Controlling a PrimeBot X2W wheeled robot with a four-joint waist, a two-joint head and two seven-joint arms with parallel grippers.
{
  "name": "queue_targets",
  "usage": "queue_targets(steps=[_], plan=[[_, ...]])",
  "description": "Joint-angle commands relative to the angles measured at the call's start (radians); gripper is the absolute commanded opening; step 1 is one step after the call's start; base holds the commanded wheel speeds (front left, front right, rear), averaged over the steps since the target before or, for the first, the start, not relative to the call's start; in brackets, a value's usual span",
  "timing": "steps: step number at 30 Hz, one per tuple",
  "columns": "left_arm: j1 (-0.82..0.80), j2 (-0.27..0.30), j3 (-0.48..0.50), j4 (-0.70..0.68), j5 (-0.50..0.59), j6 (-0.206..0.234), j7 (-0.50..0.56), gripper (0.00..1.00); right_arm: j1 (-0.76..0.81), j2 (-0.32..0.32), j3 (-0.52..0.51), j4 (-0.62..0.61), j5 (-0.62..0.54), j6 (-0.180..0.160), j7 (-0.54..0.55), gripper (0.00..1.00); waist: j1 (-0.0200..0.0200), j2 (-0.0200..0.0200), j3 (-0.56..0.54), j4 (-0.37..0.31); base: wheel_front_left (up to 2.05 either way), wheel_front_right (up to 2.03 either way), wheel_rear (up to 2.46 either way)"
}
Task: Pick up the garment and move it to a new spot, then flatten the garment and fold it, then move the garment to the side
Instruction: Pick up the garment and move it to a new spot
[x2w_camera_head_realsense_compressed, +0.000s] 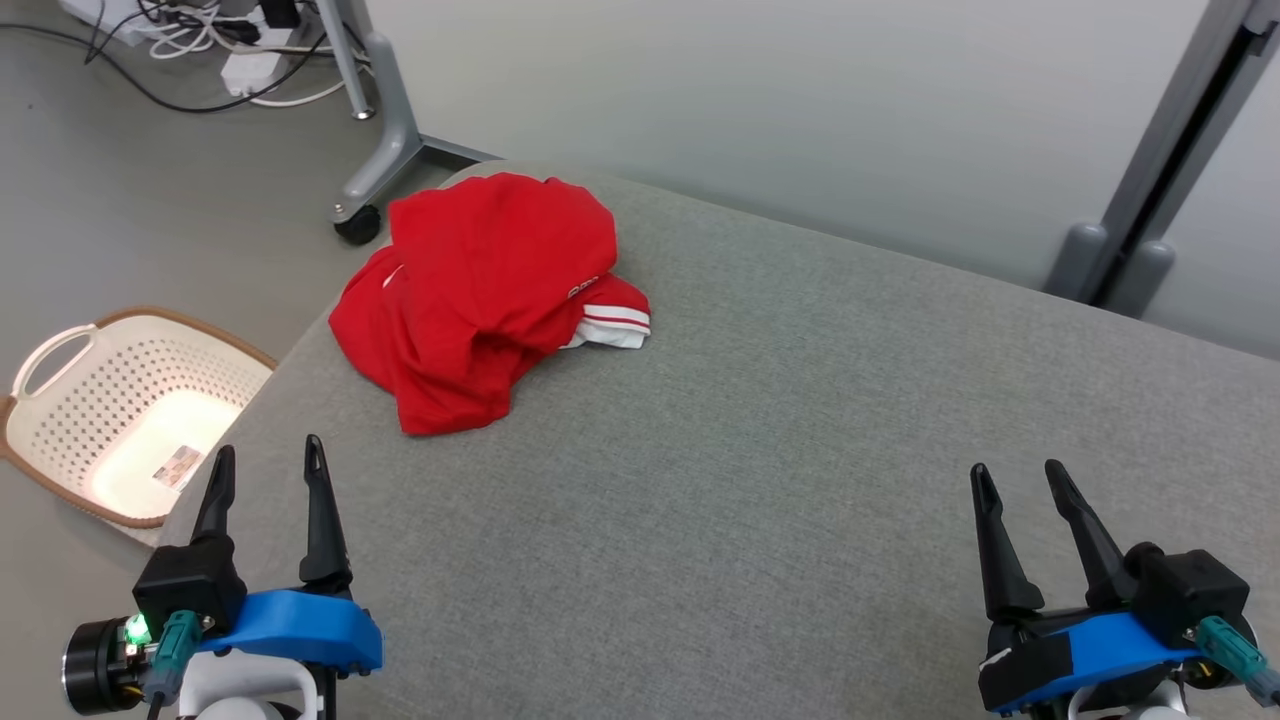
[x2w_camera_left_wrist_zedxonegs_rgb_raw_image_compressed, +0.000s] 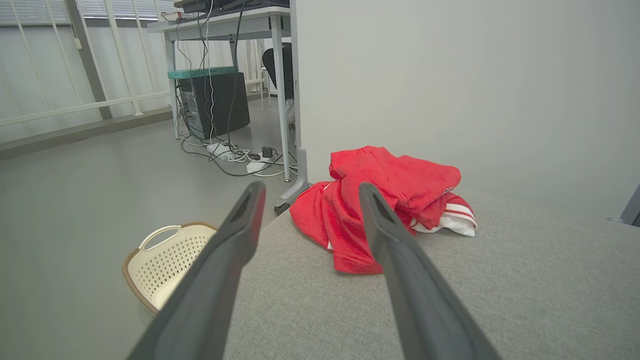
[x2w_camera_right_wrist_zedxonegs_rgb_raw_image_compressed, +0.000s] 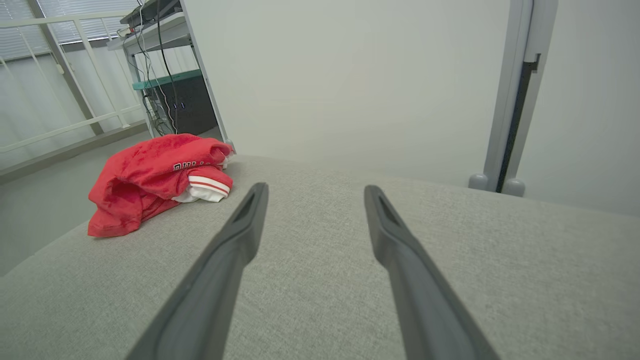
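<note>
Red garment (x2w_camera_head_realsense_compressed: 480, 300) in a crumpled heap at the far left corner of the grey padded table (x2w_camera_head_realsense_compressed: 800, 480), its left edge close to the rim, with a white basket (x2w_camera_head_realsense_compressed: 60, 345) on the floor beside that corner. The cloth looks light, soft and limp — it should sag and unfold when lifted, and a thin pinch may slip. A thick raised fold on top of the heap, or the loose hem nearest the robot, seems the best place to take hold. The white-striped sleeve cuff (x2w_camera_head_realsense_compressed: 615, 325) pokes out on the right; lifted by it, the rest would probably trail behind. The left gripper (x2w_camera_head_realsense_compressed: 269, 447) and the right gripper (x2w_camera_head_realsense_compressed: 1016, 468) hover at the near side with fingers spread wide — both empty, touching nothing, well apart from the garment, the left one nearer to it
</note>
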Motion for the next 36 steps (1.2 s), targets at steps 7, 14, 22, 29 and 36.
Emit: queue_targets(steps=[7,14,22,29,36], plan=[[0.007,0.008,0.005,-0.011,-0.008,0.01,-0.005,1.0,-0.008,-0.006,0.007,0.003,-0.003,0.002,0.002,1.0,-0.0001,0.0,0.008,0.017,0.0,0.0,0.0],[-0.021,0.004,0.021,-0.023,-0.033,0.017,-0.019,1.0,-0.021,-0.006,0.01,-0.011,-0.019,0.002,0.014,1.0,-0.0001,0.0,0.034,-0.019,0.0,0.0,0.0],[-0.188,0.073,0.073,-0.025,-0.056,-0.001,-0.014,1.0,-0.061,-0.006,-0.001,-0.07,-0.066,0.002,0.044,1.0,-0.0001,0.0,0.115,-0.096,0.0,0.0,0.0],[-0.395,0.162,0.131,0.004,-0.087,-0.026,0.012,1.0,-0.095,-0.006,-0.016,-0.172,-0.125,0.002,0.088,1.0,-0.0001,0.0,0.234,-0.174,0.0,0.0,0.0],[-0.601,0.221,0.147,0.127,-0.118,-0.053,0.047,1.0,-0.131,-0.007,-0.036,-0.281,-0.173,0.002,0.125,1.0,-0.0001,0.0,0.36,-0.221,0.0,0.0,0.0]])
